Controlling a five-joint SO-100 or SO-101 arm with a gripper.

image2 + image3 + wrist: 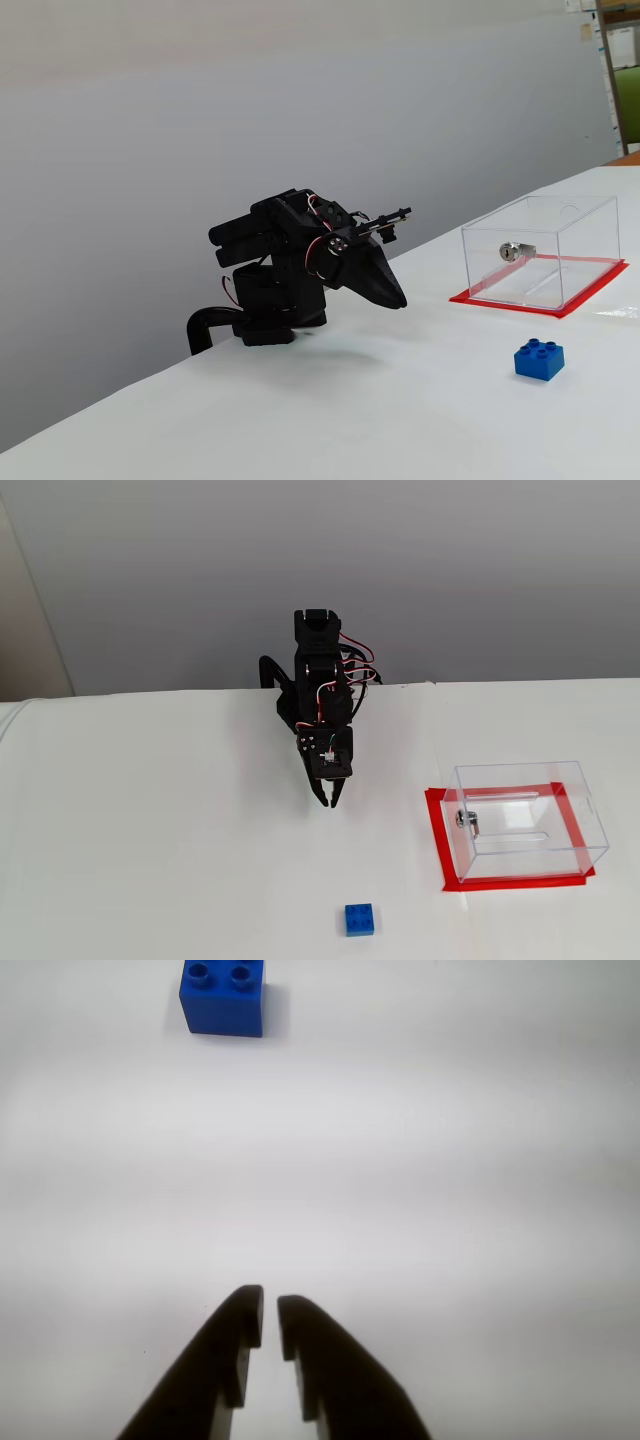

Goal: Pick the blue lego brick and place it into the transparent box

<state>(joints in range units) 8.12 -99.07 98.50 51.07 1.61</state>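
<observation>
White tabletop (150,860), matte and evenly lit, with soft faint shadows; in the wrist view it fills the whole frame as plain white. Far edge of the tabletop butts against a plain light-grey wall (480,570), no marks or fixtures on it. In a fixed view a paler beige strip of wall or panel (30,610) stands at far left, meeting the grey wall at a slanted vertical line. In a fixed view the same grey wall (250,100) runs back to the right, and at the top right corner a shelving unit (620,70) shows, contents too small to tell. Light diffuse, no windows in view.
</observation>
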